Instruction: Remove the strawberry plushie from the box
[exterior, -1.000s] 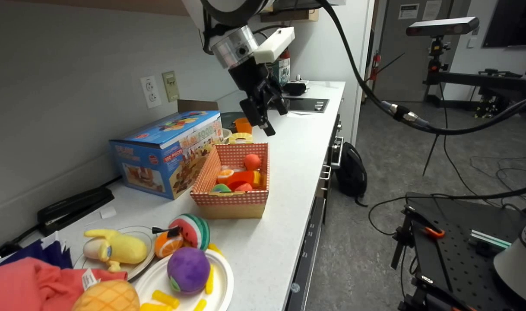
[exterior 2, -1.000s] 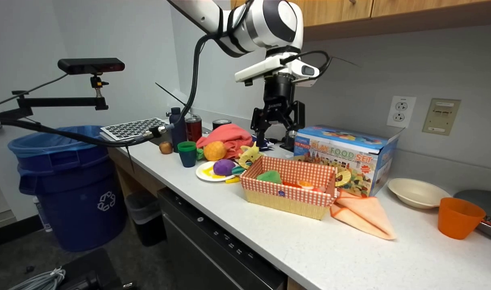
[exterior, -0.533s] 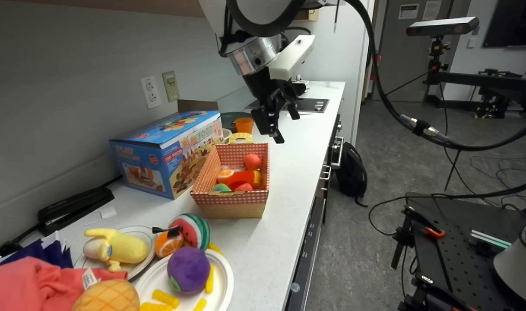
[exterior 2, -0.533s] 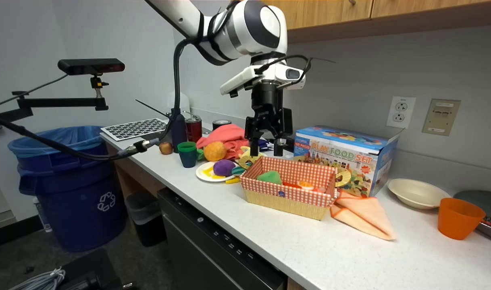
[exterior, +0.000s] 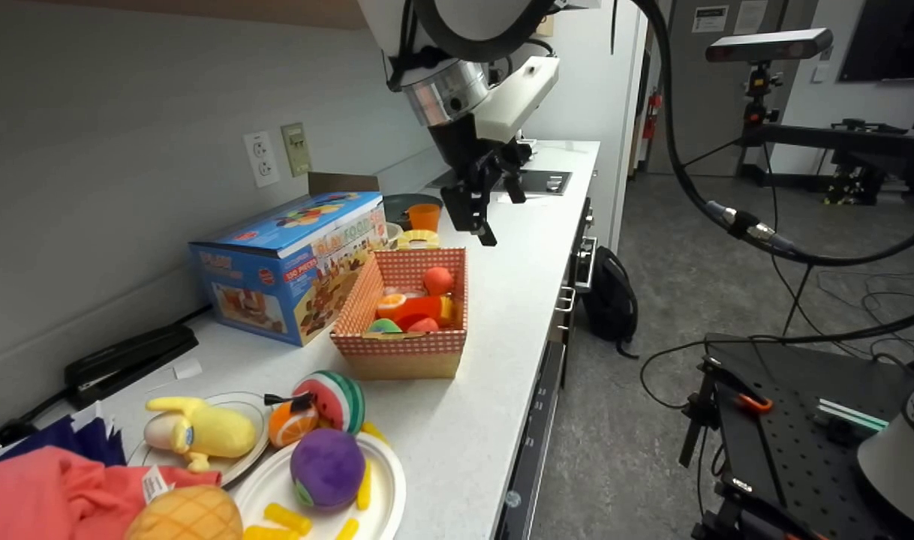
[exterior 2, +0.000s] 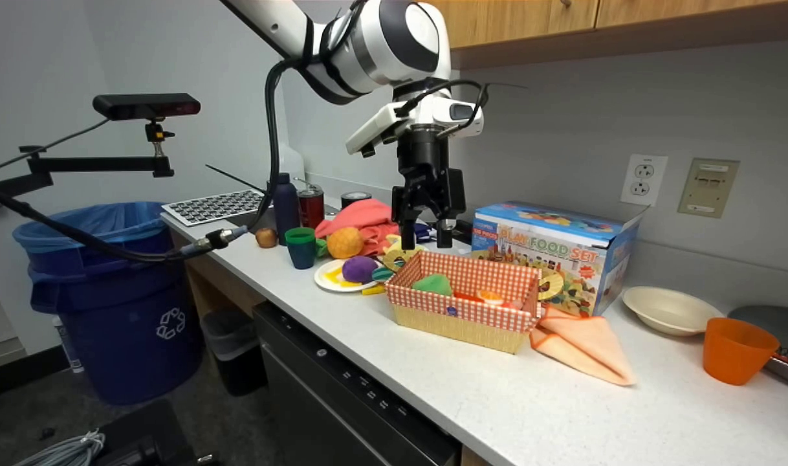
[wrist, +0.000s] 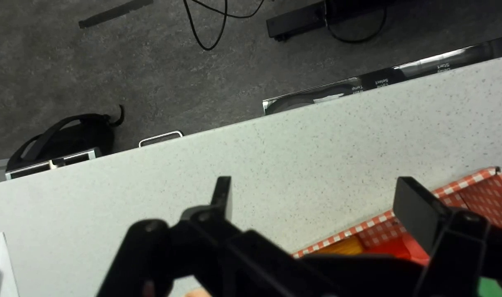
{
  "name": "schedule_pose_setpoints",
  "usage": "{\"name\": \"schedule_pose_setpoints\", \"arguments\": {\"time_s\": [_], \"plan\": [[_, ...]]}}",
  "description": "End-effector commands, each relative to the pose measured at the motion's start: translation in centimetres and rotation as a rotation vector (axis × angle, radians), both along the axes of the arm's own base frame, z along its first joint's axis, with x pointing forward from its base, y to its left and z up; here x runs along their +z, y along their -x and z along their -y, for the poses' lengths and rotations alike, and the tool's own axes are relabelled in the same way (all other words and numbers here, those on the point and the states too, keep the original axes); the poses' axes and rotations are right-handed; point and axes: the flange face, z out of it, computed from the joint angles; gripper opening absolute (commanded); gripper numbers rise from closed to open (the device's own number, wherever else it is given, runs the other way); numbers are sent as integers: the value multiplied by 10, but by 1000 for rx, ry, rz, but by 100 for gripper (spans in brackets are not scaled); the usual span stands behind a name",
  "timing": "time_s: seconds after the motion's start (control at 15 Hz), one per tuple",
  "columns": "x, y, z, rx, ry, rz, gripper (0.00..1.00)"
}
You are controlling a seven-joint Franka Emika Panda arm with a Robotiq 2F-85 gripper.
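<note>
Gripper (exterior 2: 426, 243) is hanging fingers-down above the counter (wrist: 275, 165), jaws standing wide apart, grasping nothing. Gingham-rimmed box (exterior 2: 462, 329) is sitting lower down, holding toys. In an exterior view, a rounded red toy (exterior: 438, 281) is lying inside at the far end, a second rounded red toy (exterior: 425, 325) is showing at the near end; markings are appearing too small to tell which is the strawberry plushie. Play food carton (exterior 2: 539, 252) is standing just beside the box.
</note>
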Motion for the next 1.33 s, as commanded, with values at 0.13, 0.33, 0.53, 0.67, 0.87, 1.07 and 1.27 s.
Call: {"name": "schedule_pose_setpoints", "arguments": {"time_s": [0.13,0.33,0.53,0.67,0.87,1.07,1.27], "plan": [[-9,-34,12,-37,-41,108,100],[-15,-51,17,-38,-64,186,100],[-33,-69,26,-43,-75,232,100],[-48,-78,29,-43,-78,250,100],[-74,-93,35,-56,-60,264,100],[-97,-104,47,-93,-45,261,100],[-119,-109,56,-135,-35,240,100]]}}
